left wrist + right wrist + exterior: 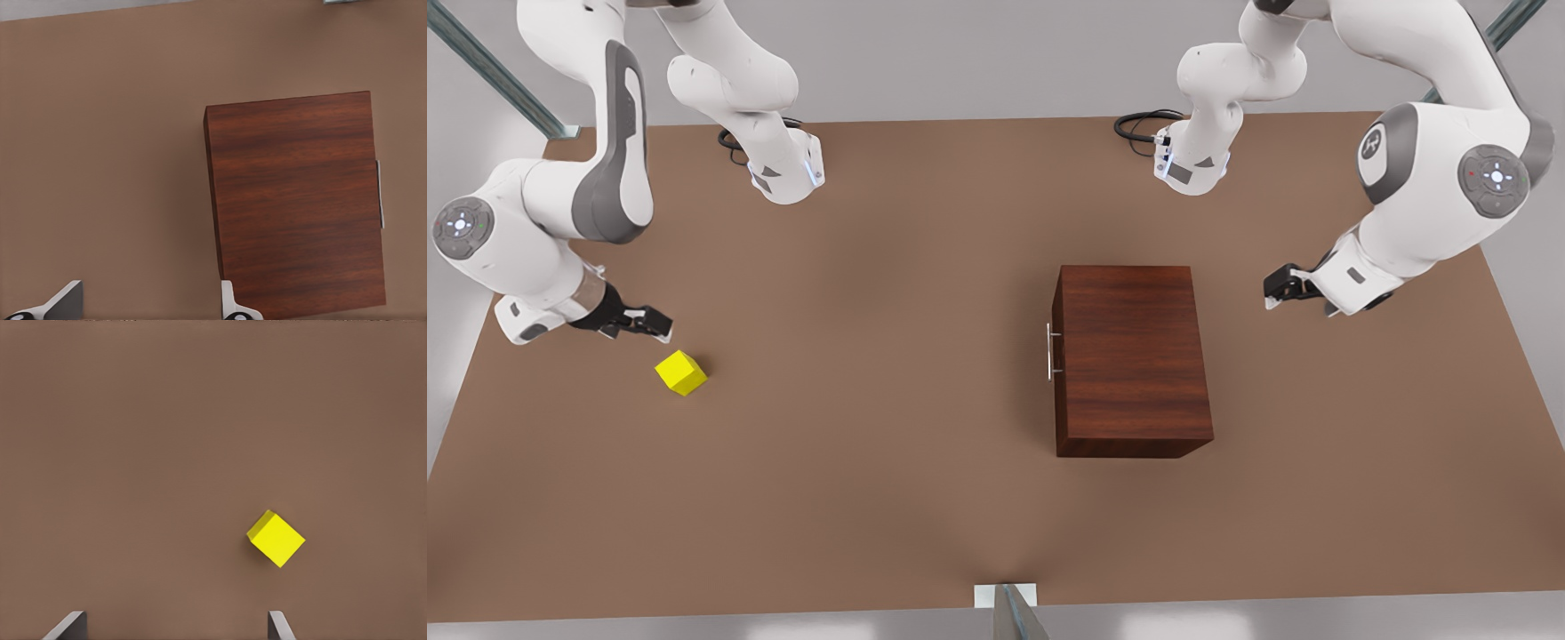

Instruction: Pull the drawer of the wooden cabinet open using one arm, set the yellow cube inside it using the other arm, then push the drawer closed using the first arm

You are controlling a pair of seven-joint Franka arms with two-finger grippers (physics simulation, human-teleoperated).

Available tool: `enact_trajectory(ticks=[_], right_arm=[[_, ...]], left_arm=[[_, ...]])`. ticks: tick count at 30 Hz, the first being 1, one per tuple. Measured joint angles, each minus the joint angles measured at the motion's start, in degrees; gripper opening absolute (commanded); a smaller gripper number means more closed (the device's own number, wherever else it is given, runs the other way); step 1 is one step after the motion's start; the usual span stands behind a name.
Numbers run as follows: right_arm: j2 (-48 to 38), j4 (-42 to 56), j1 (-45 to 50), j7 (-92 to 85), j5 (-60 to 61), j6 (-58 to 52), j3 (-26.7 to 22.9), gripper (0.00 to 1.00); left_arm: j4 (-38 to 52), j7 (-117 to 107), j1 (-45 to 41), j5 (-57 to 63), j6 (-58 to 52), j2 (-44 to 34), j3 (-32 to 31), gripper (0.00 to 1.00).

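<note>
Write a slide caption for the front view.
Start: drawer shut on the wooden cabinet, yellow cube on the table beside the open right claw.

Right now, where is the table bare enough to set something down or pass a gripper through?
The widest bare stretch lies between the yellow cube and the handle side of the wooden cabinet. The near table strip is also free. It is tighter beside the cube, where the open right gripper hovers, and between the cabinet and the open left gripper.
</note>
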Motion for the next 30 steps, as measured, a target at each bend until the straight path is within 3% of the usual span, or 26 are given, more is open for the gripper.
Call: enact_trajectory(ticks=[6, 12, 21, 30], right_arm=[[2.5, 3.0, 2.1, 4.1, 0.0, -1.6, -0.4, 1.0], [4.2, 3.3, 1.6, 16.5, 2.2, -2.8, -0.4, 1.0], [4.6, -0.3, -0.1, 29.2, 2.8, -1.4, -0.4, 1.0], [10.5, -0.5, -6.5, 35.8, 3.2, 4.5, -0.5, 1.0]], left_arm=[[0.0, -0.3, -1.5, 0.3, 0.2, 0.3, -0.5, 1.0], [5.0, -5.8, -21.1, 2.9, 1.2, 6.2, -0.6, 1.0], [6.4, -23.2, -36.8, 5.1, 10.0, 17.1, -0.9, 1.0], [11.6, -39.7, -38.3, 10.3, 17.5, 27.0, 0.2, 1.0]])
